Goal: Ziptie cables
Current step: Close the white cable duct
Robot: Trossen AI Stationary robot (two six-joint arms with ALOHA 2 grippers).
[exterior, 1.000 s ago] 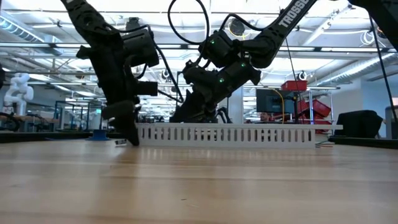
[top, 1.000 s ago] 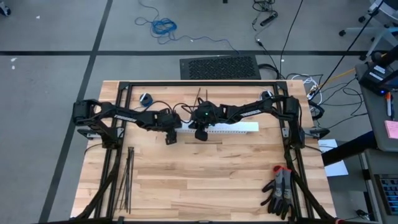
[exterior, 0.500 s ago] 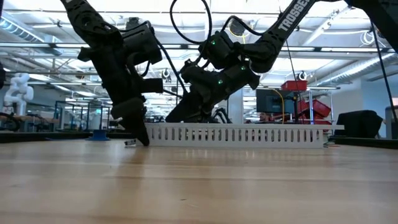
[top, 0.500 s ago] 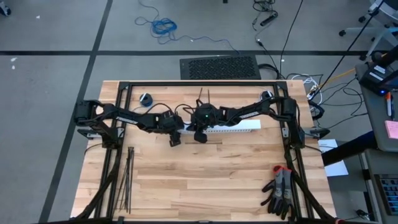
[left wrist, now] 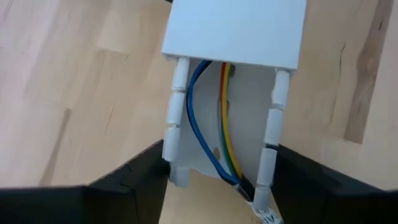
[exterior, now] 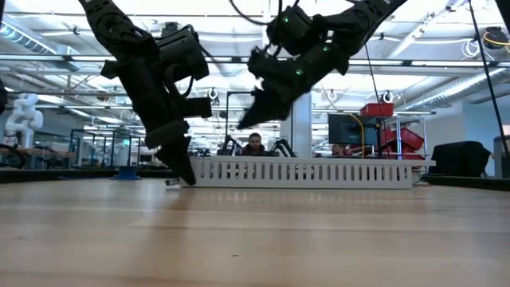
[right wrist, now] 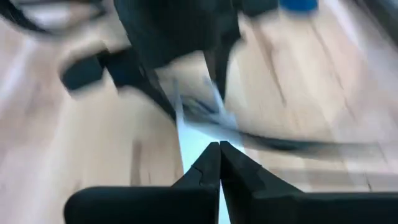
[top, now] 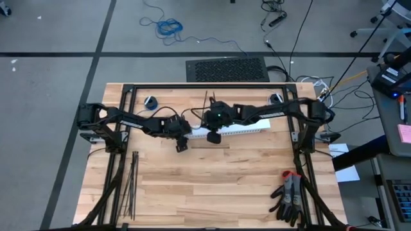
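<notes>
The table (top: 212,186) fills the lower middle of the high view; it is light wood with a dark frame round it; a long white channel (top: 226,133) lies across its upper middle, and in the low view it stands as a white slotted wall (exterior: 303,172) in the middle of the frame.

The left arm (top: 128,120) reaches in from the left side; the left gripper (top: 181,142) sits at the left end of the channel, low on the table; its fingers (left wrist: 124,183) are spread, one on each side of the channel's open end.

The right arm (top: 276,113) reaches in from the right side; the right gripper (top: 214,136) is up above the channel, just right of the left one; its fingers (right wrist: 211,165) are pressed together with nothing seen between them.

The cables (left wrist: 221,134) lie inside the channel's open end, blue, yellow, red and green, with a small dark tip.

The zipties (top: 131,183) lie on the table at the lower left, well apart from both grippers; black gloves (top: 290,197) lie at the lower right.
</notes>
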